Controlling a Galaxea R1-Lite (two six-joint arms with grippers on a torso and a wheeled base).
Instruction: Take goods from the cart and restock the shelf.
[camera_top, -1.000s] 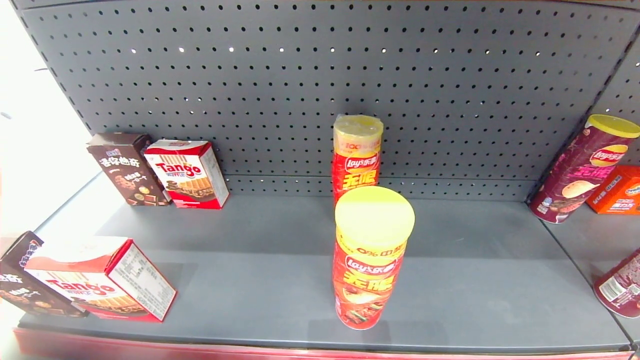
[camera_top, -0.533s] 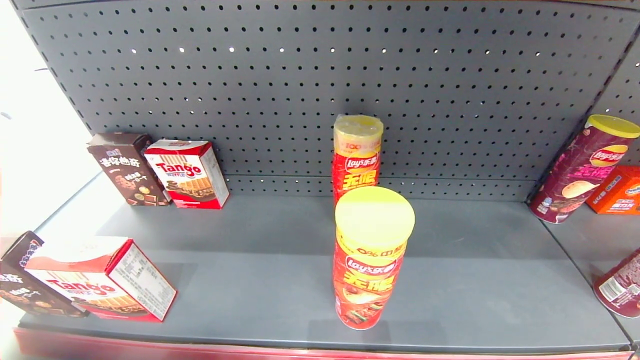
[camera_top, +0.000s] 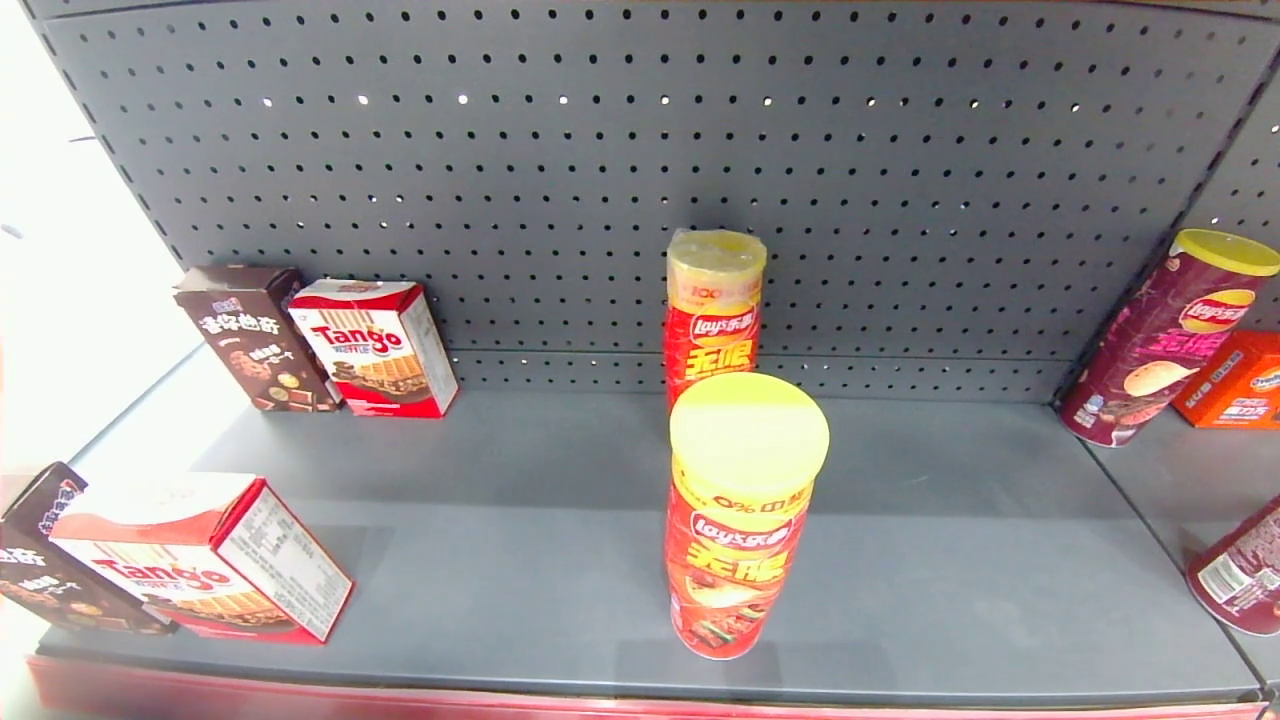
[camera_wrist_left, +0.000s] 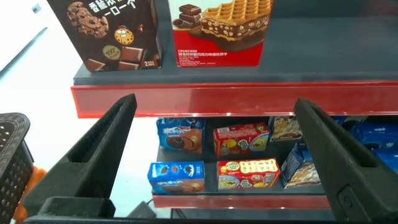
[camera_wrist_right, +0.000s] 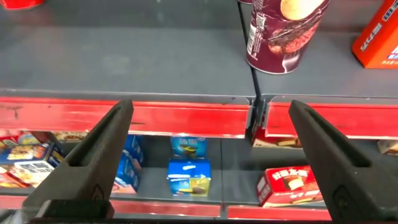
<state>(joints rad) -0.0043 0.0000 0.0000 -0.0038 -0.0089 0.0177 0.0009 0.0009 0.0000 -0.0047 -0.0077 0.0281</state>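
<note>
A red chip can (camera_top: 745, 520) with a yellow lid stands upright near the front of the grey shelf (camera_top: 520, 560), and a second red can (camera_top: 714, 310) stands behind it against the pegboard. My left gripper (camera_wrist_left: 214, 109) is open and empty, just outside the shelf's red front edge (camera_wrist_left: 249, 99), below a brown cookie box (camera_wrist_left: 106, 31) and a wafer box (camera_wrist_left: 221, 31). My right gripper (camera_wrist_right: 210, 109) is also open and empty, in front of the red edge, near a purple chip can (camera_wrist_right: 280, 31).
At the shelf's left stand a brown box (camera_top: 255, 335) and wafer box (camera_top: 378, 345) at the back, and another wafer box (camera_top: 200, 570) in front. Purple cans (camera_top: 1160, 340) and an orange box (camera_top: 1235, 380) stand at the right. A lower shelf holds small boxes (camera_wrist_left: 242, 155). A black basket (camera_wrist_left: 12, 155) is nearby.
</note>
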